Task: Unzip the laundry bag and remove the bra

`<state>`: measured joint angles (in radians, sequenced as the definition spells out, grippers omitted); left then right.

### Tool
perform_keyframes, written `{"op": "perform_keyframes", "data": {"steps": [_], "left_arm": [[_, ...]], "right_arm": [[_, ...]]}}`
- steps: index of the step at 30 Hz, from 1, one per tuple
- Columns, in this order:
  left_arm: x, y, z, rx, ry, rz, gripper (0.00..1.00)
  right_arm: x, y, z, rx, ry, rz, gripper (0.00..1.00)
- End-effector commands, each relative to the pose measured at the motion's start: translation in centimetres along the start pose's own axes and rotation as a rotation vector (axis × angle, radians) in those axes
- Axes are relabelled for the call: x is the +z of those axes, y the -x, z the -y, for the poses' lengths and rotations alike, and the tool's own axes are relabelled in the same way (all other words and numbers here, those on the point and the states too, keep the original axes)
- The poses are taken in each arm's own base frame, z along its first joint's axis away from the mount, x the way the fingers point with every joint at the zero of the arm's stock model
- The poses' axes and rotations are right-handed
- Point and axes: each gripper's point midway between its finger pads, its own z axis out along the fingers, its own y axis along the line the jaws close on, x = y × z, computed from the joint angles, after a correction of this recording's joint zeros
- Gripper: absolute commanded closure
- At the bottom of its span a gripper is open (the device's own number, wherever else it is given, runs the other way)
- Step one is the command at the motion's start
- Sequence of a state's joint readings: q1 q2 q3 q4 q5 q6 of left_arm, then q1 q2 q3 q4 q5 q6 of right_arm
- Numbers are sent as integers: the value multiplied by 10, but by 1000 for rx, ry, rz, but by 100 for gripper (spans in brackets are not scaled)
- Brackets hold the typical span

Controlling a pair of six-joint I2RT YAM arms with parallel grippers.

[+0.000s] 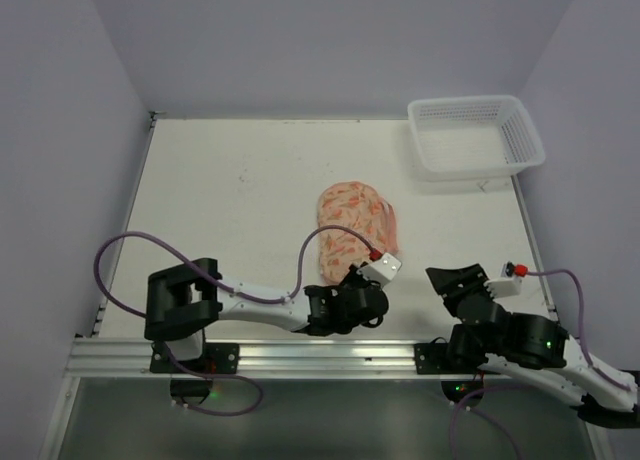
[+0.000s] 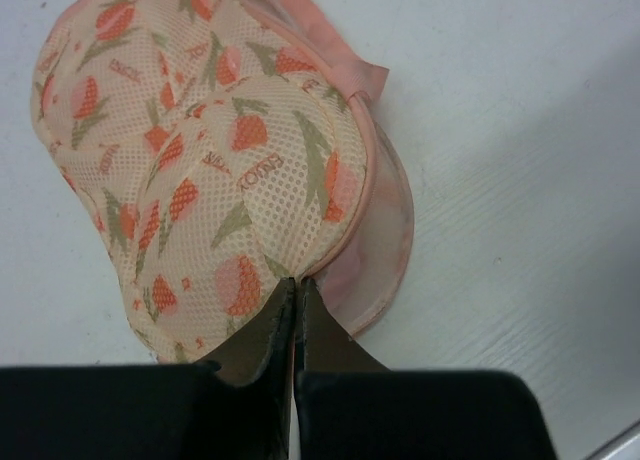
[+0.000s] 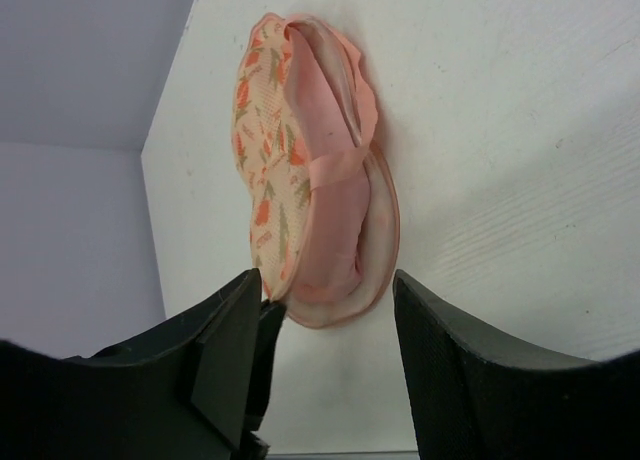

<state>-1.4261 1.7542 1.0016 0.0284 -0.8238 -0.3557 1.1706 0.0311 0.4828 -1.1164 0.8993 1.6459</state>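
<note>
At lower centre of the frame, we find the left end effector (image 2: 295, 288) clamped on the laundry bag (image 2: 200, 150) rim; the right end effector (image 3: 328, 285) stands apart.

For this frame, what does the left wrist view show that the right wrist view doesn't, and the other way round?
Left wrist only: most of the laundry bag's printed mesh top, and the left gripper shut on its near edge at the pink trim.
Right wrist only: the bag's side gaping, with plain pale pink fabric, apparently the bra, inside; the right gripper open and apart from the bag; the wall.
Both: the bag lying on the white table.
</note>
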Motion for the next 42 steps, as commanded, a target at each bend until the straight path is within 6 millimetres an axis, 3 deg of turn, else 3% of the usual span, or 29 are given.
{"op": "perform_keyframes", "data": {"steps": [1, 3, 4, 5, 6, 8, 9, 11, 12, 14, 15, 16, 18, 21, 29, 30, 31, 32, 34, 42], "left_arm": [[-14, 35, -16, -244, -15, 119, 100], [-20, 52, -34, -398, -41, 160, 100], [-19, 39, -43, -425, -49, 144, 100], [-22, 47, -56, -488, -68, 159, 100], [-22, 36, -62, -532, -70, 149, 100], [-26, 39, -80, -619, -66, 166, 100], [-27, 27, -86, -628, -51, 153, 100], [-32, 23, -101, -715, -21, 159, 100], [-33, 3, -108, -721, 7, 127, 100], [-39, -5, -119, -821, 30, 136, 100], [-41, -25, -123, -830, 48, 117, 100], [-47, -21, -128, -870, 36, 148, 100], [-51, -31, -133, -896, 25, 161, 100], [-60, -24, -136, -931, -17, 198, 100], [-64, -19, -130, -931, -66, 201, 100], [-64, -18, -129, -930, -74, 202, 100], [-64, -19, -129, -931, -77, 201, 100], [-64, -20, -128, -931, -82, 201, 100], [-64, -21, -127, -932, -92, 202, 100], [-67, -22, -126, -916, -119, 213, 100]], "right_arm": [[-9, 18, -22, 148, 154, 30, 42], [-6, 13, -25, 128, 148, 25, 42], [-4, 10, -25, 98, 127, 24, 43], [-4, 8, -29, 91, 128, 18, 43], [-4, 6, -31, 56, 129, 16, 43], [-2, 2, -42, 17, 136, 9, 42], [-2, -2, -43, -9, 135, -1, 43], [1, -8, -48, -38, 125, -11, 43], [2, -12, -49, -63, 125, -22, 43], [5, -20, -53, -79, 122, -33, 42], [6, -24, -54, -94, 125, -43, 42], [7, -27, -60, -88, 142, -48, 42], [12, -37, -61, -155, 143, -60, 42], [17, -50, -65, -173, 105, -89, 39], [30, -82, -114, -228, 144, -183, 31], [36, -88, -115, -236, 143, -206, 31], [50, -80, -124, -182, 170, -183, 32], [48, -93, -130, -184, 220, -277, 33], [64, -87, -138, -144, 245, -260, 35], [108, -105, -149, -232, 134, -308, 37]]}}
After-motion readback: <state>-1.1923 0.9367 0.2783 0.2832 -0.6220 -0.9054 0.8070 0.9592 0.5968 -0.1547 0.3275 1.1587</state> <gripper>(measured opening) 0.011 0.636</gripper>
